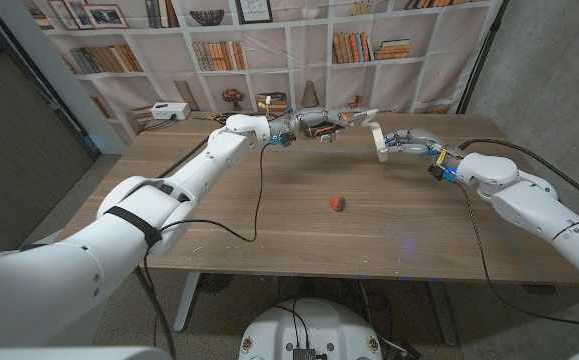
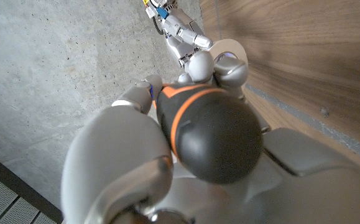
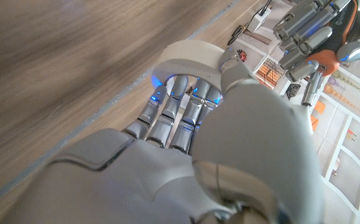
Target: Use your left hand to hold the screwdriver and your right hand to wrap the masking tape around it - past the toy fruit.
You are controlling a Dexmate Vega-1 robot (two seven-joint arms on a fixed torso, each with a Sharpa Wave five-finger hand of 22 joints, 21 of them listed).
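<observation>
Raising screwdriver [image 1: 341, 119], left robot hand [image 1: 314, 122] faces tape-holding right robot hand [image 1: 394, 145].

surface: brown wooden tabletop [image 1: 269, 215]
far left corner: small white box [image 1: 170, 110]
backdrop: printed bookshelf curtain [image 1: 219, 50]

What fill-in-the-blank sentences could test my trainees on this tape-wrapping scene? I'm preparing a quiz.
1. The left hand grips the ____, whose handle is black and orange.
2. The right hand holds the roll of ____.
3. The toy fruit lies on the ____, in neither hand.

Missing words: screwdriver; masking tape; table.
</observation>
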